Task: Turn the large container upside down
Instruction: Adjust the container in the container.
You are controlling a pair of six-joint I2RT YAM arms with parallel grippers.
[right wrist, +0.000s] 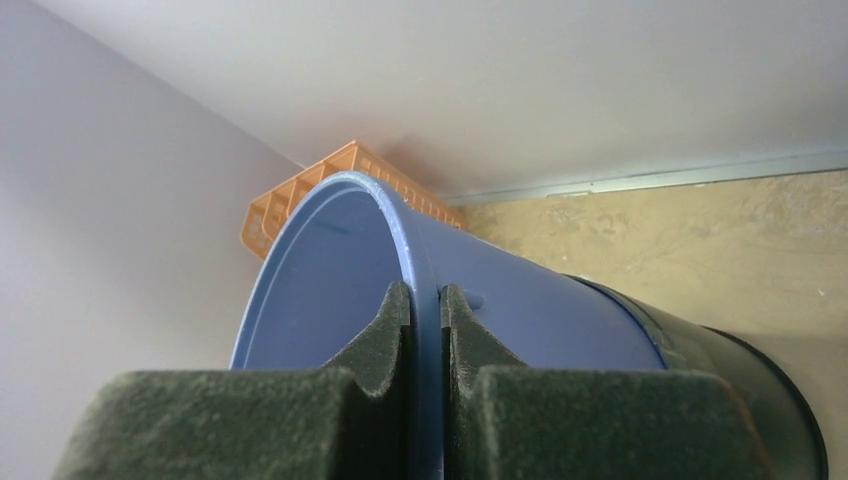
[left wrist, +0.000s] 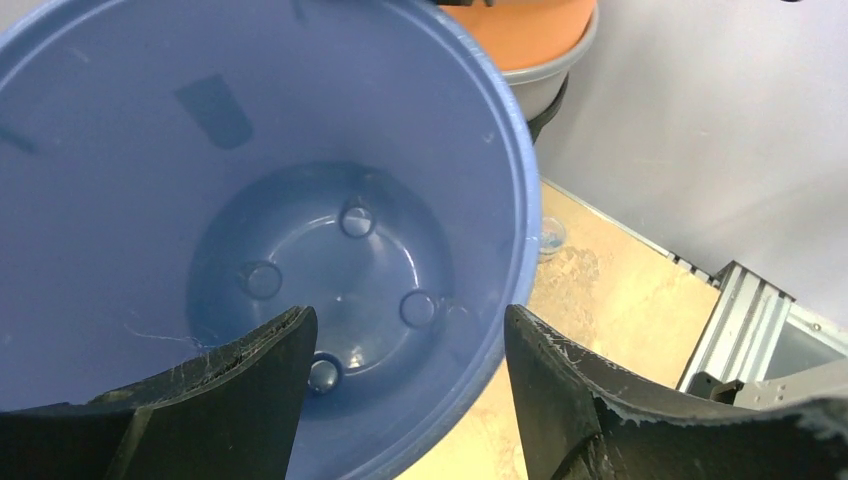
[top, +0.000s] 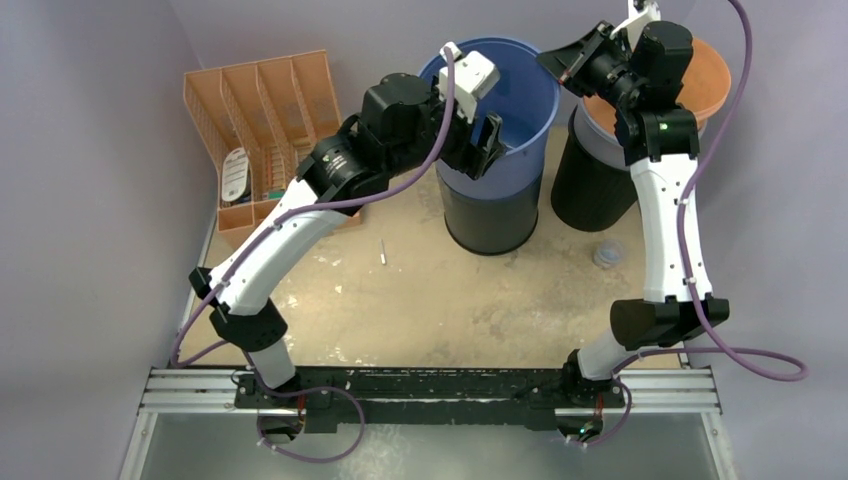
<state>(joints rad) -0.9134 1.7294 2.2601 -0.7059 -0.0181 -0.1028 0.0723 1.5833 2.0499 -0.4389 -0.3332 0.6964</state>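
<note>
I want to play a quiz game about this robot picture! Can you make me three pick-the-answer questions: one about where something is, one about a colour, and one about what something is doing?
1. Where is the orange basket?
A) to the left of the big bucket
B) inside the bucket
C) on top of an arm

2. What colour is the inside of the big bucket?
A) red
B) blue
C) yellow

3. What is the right gripper doing?
A) hanging open over the table
B) pinching the bucket's rim
C) holding a spoon

Answers:
1 A, the top view shows the basket by the wall, to the left of the bucket.
2 B, the left wrist view looks down into blue walls and a blue floor.
3 B, the right wrist view shows one finger on each side of the rim.
</note>
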